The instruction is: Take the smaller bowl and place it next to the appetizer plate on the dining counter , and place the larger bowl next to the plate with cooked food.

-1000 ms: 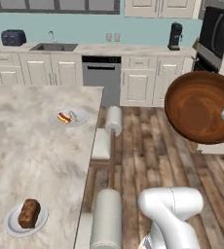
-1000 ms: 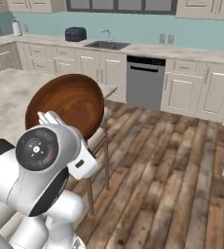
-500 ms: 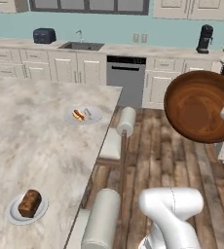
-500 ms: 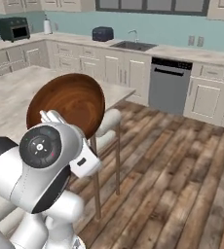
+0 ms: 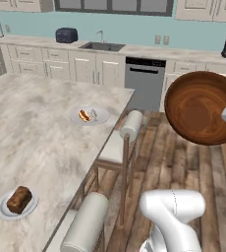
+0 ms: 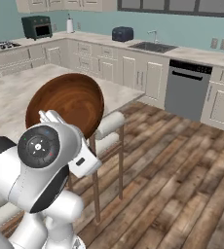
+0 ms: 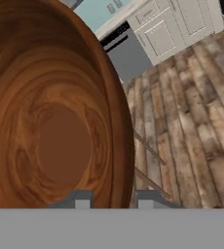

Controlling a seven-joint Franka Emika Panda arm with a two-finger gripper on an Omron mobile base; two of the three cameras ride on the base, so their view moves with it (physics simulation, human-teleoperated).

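- While the larger bowl [image 5: 202,107] hangs on edge in the air over the wooden floor [image 5: 183,162], right of the dining counter [image 5: 41,147] in the left base view, its hollow faces the camera, which I judge comes from being pinched by the rim. The plate with cooked food [image 5: 89,115] lies near the counter's far edge, well apart from the bowl; the appetizer plate [image 5: 17,203] sits nearer, at the lower left. A stool [image 5: 126,135] stands between bowl and counter.
- From the right base view, the same bowl rises tilted just behind the arm's white wrist, with the counter beyond it.
- Along the hand view, the gripper [image 7: 112,199] is clenched on the bowl's rim, one tip inside and one outside, so the bowl rides sideways.
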